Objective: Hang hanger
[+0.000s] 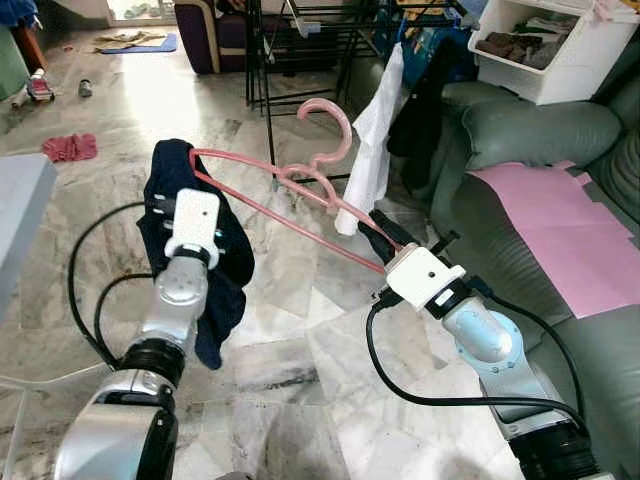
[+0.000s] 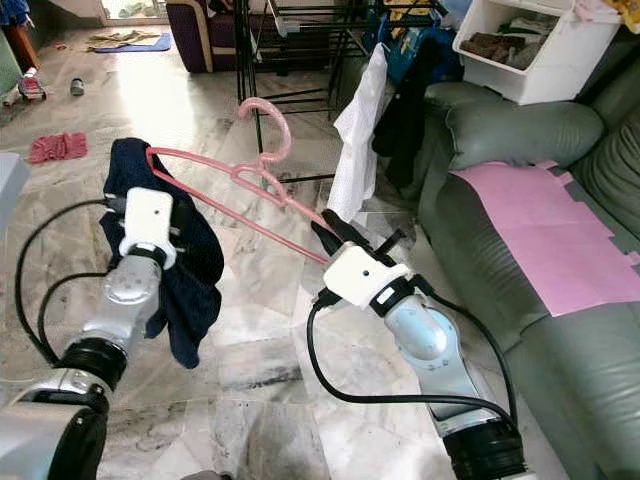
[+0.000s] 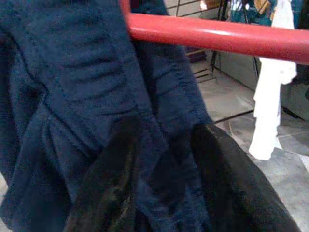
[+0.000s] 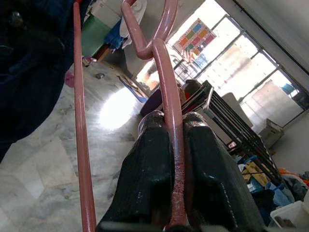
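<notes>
A pink plastic hanger [image 1: 300, 185] is held level above the marble floor, hook pointing up. My right gripper [image 1: 375, 232] is shut on its right shoulder; in the right wrist view the hanger [image 4: 171, 125] runs between the two black fingers [image 4: 145, 183]. A dark navy garment [image 1: 190, 230] is draped over the hanger's left end and hangs down. My left gripper [image 3: 161, 169] is open around the edge of that garment [image 3: 87, 96], just under the red hanger bar [image 3: 217, 36].
A black drying rack [image 1: 300, 60] stands ahead with a white cloth [image 1: 375, 140] and dark clothes hanging on it. A grey-green sofa [image 1: 540, 200] with a pink sheet lies on the right, a white bin [image 1: 550, 50] behind it. A red cloth [image 1: 70, 148] lies on the floor far left.
</notes>
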Controlling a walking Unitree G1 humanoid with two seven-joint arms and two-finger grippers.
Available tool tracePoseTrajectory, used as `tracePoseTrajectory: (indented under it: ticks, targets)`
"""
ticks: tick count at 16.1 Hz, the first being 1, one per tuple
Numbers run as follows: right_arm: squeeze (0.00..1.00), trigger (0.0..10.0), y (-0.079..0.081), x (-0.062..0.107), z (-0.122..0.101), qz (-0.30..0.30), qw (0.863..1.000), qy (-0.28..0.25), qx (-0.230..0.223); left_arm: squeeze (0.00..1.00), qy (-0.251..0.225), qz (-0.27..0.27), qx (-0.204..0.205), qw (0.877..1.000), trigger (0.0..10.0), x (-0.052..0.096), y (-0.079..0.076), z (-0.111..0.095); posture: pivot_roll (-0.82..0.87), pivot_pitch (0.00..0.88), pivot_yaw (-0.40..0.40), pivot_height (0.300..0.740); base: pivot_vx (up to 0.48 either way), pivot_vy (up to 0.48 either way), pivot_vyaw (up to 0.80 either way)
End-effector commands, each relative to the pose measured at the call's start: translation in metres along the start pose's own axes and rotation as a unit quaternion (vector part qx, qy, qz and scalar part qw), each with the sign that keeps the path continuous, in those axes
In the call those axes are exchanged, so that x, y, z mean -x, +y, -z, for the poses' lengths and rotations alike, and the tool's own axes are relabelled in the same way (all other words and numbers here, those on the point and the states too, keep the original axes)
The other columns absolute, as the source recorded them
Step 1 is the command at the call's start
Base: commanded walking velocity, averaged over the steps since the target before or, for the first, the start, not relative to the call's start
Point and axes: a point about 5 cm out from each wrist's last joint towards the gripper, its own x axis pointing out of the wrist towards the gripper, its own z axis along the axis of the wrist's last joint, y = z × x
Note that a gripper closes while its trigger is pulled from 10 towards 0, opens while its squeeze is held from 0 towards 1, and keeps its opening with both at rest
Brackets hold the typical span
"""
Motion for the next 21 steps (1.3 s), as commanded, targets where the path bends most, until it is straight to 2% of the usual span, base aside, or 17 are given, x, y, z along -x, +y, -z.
tracePoseTrajectory:
  ticks: [1,16,17,19,20,21]
  targets:
    - [0.0,10.0,-0.007,-0.001,-0.011,0.013,1.0,-0.026,0.002,0.0,0.0,-0.006,-0.003,1.0,0.0,-0.002,0.003,-0.001,-0.01,0.041,-0.051,0.74,0.0,0.0,0.0]
    - [0.0,10.0,-0.004,-0.002,-0.008,0.015,1.0,-0.023,0.007,0.0,-0.009,-0.03,-0.01,0.999,0.0,0.0,0.012,0.0,0.0,0.046,-0.046,0.74,0.0,0.0,0.0]
    - [0.0,10.0,-0.004,-0.002,-0.006,0.018,1.0,-0.018,0.009,0.0,-0.018,-0.045,-0.008,0.999,0.0,0.002,0.016,-0.002,0.0,0.046,-0.046,0.74,0.0,0.0,0.0]
    - [0.0,10.0,-0.003,-0.002,-0.003,0.021,1.0,-0.012,0.013,0.0,-0.027,-0.052,0.013,0.998,0.0,0.006,0.012,-0.004,0.01,0.046,-0.047,0.74,0.0,0.0,0.0]
    - [0.0,10.0,-0.003,-0.002,-0.002,0.023,1.0,-0.01,0.016,0.38,-0.034,-0.044,0.024,0.998,10.0,0.01,0.006,-0.005,0.01,0.047,-0.047,0.74,0.0,0.0,0.0]
    - [0.0,10.0,-0.002,-0.003,-0.001,0.027,0.999,-0.007,0.016,1.0,-0.041,-0.031,0.044,0.998,10.0,0.019,-0.006,-0.005,0.02,0.046,-0.049,0.74,0.0,0.0,0.0]
